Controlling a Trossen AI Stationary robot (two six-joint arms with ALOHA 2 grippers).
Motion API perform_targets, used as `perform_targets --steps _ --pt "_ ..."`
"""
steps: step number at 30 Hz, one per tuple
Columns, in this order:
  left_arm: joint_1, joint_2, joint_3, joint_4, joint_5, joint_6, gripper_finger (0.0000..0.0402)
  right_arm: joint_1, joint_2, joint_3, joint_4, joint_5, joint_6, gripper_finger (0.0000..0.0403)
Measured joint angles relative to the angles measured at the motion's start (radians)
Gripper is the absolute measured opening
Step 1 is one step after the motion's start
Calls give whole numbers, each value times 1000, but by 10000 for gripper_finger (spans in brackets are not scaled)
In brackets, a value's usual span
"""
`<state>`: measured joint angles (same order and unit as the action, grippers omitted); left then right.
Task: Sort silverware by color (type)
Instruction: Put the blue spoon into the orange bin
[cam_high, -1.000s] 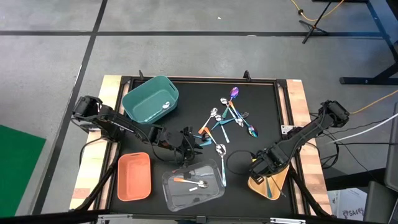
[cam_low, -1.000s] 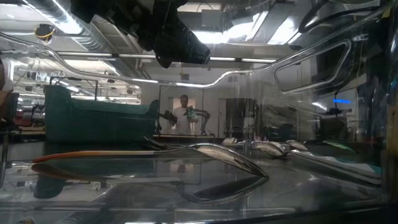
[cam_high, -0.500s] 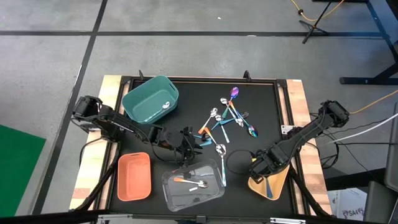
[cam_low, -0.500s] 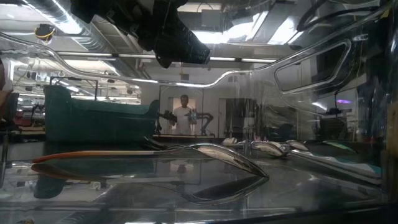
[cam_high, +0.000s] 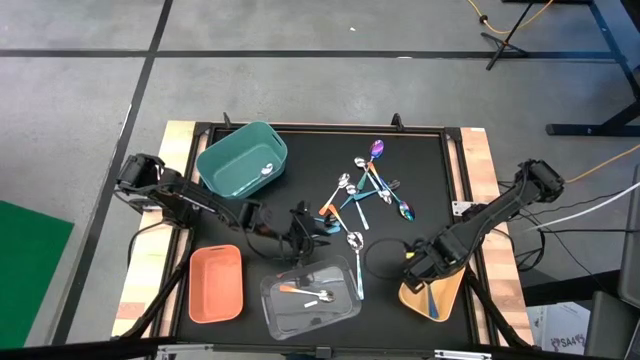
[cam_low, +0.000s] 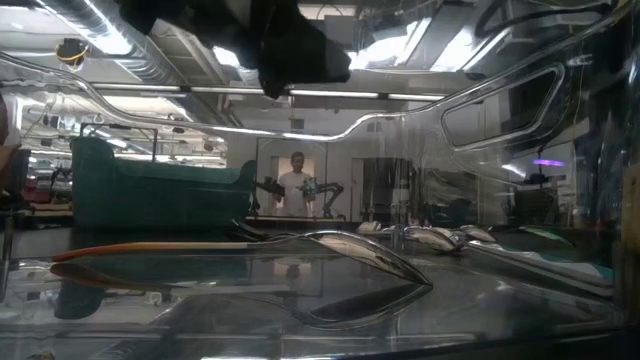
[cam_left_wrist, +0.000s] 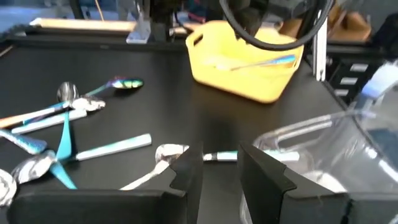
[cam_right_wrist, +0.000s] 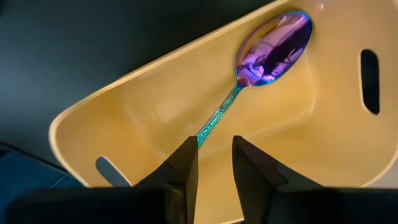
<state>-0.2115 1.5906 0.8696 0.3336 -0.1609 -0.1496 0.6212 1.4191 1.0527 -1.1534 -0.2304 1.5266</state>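
Right end effector above the yellow bin, fingers parted and empty; a purple-bowled, teal-handled spoon lies inside the bin, just clear of the fingertips. Compared with a second earlier, the right arm sits slightly higher over the bin. Left end effector slightly higher near the clear bin, fingers partly open, holding nothing. Remaining spoons stay clustered mid-counter; two rest in the clear bin, one in the teal bin.

Grey concrete floor, green mat, ceiling lights.
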Motion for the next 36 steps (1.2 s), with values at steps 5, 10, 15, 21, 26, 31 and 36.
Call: perform_targets --steps 5,10,15,21,26,31,36 --pt "50 0 20 6 76 -50 94 0 -66 0 0 93 -19 86" --pt "122 0 121 -124 158 -57 94 0 -139 0 0 230 -85 86" --pt "203 0 223 -298 189 -10 94 0 -190 0 0 401 -205 86" --pt "286 0 243 -380 229 28 94 -1 -201 0 1 563 -319 86" --pt "322 7 243 -474 232 30 94 -1 -201 0 18 645 -362 86" --pt "324 24 243 -515 231 83 94 -1 -201 0 74 715 -437 86" --pt "319 61 243 -518 232 135 94 -1 -201 0 132 733 -511 86"
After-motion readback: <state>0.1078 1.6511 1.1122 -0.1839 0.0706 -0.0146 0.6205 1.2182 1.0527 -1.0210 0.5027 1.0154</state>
